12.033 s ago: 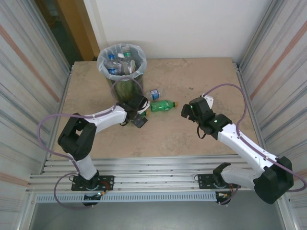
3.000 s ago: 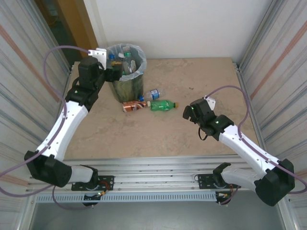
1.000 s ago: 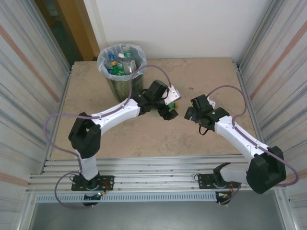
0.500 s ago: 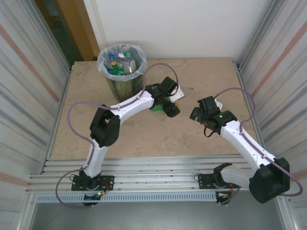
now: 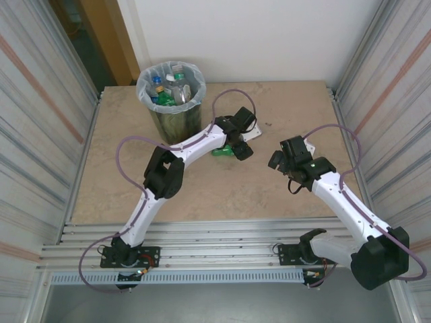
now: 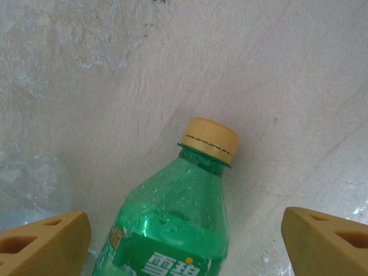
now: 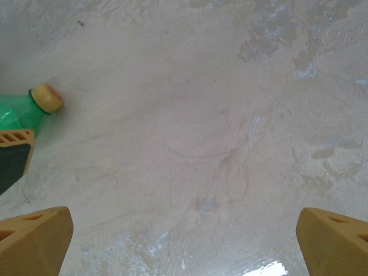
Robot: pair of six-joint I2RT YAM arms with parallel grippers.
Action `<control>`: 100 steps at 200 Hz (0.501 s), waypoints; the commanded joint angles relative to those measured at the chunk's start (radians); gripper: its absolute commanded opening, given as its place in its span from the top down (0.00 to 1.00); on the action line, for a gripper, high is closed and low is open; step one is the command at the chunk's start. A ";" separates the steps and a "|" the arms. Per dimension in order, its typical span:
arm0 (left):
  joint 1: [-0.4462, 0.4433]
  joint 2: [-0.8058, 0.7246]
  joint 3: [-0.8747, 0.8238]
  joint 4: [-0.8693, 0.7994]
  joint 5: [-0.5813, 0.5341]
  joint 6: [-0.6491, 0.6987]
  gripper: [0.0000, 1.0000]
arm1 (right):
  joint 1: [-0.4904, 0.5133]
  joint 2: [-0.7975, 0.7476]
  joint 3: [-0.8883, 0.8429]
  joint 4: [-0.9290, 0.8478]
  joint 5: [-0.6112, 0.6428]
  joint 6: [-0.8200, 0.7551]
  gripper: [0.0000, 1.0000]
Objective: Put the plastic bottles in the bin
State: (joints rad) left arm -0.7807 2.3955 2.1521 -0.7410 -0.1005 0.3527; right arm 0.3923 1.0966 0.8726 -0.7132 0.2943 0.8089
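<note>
Left gripper (image 6: 184,227) hangs over a green bottle (image 6: 187,201) lying on the table (image 6: 276,86). Its fingers are spread on either side without touching, so nothing is grasped. From above, this bottle sits mid-frame, right of the bin (image 5: 176,122) at upper left, which already contains several bottles (image 5: 168,87). Most of the job looks done. Right gripper (image 7: 184,227), fingers wide apart, hovers over bare table. A clear crumpled shape (image 6: 29,184) at the wrist view's left edge, perhaps another bottle, is cut off.
</note>
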 commanded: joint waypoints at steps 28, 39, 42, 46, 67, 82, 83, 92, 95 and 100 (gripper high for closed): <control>0.001 0.067 0.095 -0.086 -0.053 0.044 0.14 | -0.005 -0.016 -0.013 -0.024 0.019 0.031 0.02; 0.000 0.077 0.102 -0.093 -0.065 0.047 0.14 | -0.006 -0.015 -0.014 -0.023 0.017 0.032 0.02; 0.000 0.078 0.103 -0.093 -0.070 0.050 0.14 | -0.007 -0.014 -0.014 -0.022 0.016 0.033 0.02; 0.000 0.082 0.105 -0.096 -0.074 0.051 0.13 | -0.006 -0.014 -0.015 -0.021 0.015 0.032 0.02; -0.002 0.099 0.116 -0.113 -0.096 0.058 0.13 | -0.006 -0.008 -0.016 -0.017 0.012 0.035 0.02; -0.002 0.109 0.122 -0.122 -0.102 0.063 0.14 | -0.006 -0.007 -0.016 -0.015 0.010 0.034 0.02; -0.002 0.111 0.122 -0.123 -0.102 0.064 0.14 | -0.006 -0.006 -0.017 -0.014 0.010 0.034 0.02; -0.001 0.115 0.125 -0.126 -0.103 0.066 0.14 | -0.005 -0.006 -0.018 -0.014 0.009 0.035 0.02; -0.002 0.119 0.126 -0.128 -0.105 0.067 0.14 | -0.006 -0.006 -0.017 -0.014 0.009 0.036 0.02; -0.001 0.121 0.129 -0.131 -0.106 0.068 0.14 | -0.006 -0.006 -0.017 -0.014 0.009 0.036 0.02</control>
State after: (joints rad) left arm -0.7807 2.4882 2.2436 -0.8207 -0.1814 0.3943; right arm 0.3923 1.0969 0.8711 -0.7124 0.2935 0.8124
